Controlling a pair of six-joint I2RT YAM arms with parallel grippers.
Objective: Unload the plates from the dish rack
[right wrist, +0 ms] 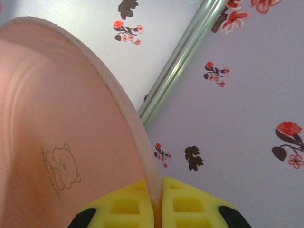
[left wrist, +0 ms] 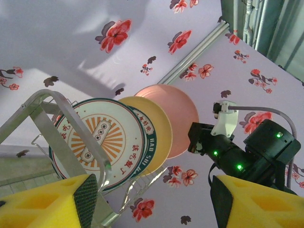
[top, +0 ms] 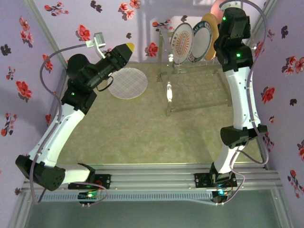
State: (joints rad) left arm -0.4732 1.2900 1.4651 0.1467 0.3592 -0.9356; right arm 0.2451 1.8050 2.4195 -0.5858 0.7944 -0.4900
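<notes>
The dish rack (top: 170, 90) stands at the back of the table. Three plates stand on edge in its top tier: an orange-sunburst plate (top: 182, 42), a green-rimmed plate (top: 201, 43) and a yellow plate (top: 212, 42). Behind them is a pink plate (top: 217, 8), and my right gripper (right wrist: 157, 205) is shut on its rim (right wrist: 137, 142). A white grid plate (top: 127, 83) lies flat on the table. My left gripper (top: 126, 49) hangs open and empty left of the rack, above the grid plate. In the left wrist view its yellow fingers (left wrist: 47, 202) frame the sunburst plate (left wrist: 97, 140), the yellow plate (left wrist: 161, 128) and the pink plate (left wrist: 180, 111).
Floral-papered walls (top: 285, 71) close in the table on the left, back and right. The right arm (top: 240, 90) reaches up along the rack's right side. A rack leg (left wrist: 42, 118) passes close in front of the left wrist camera. Green mat (top: 142, 133) lies between the arms.
</notes>
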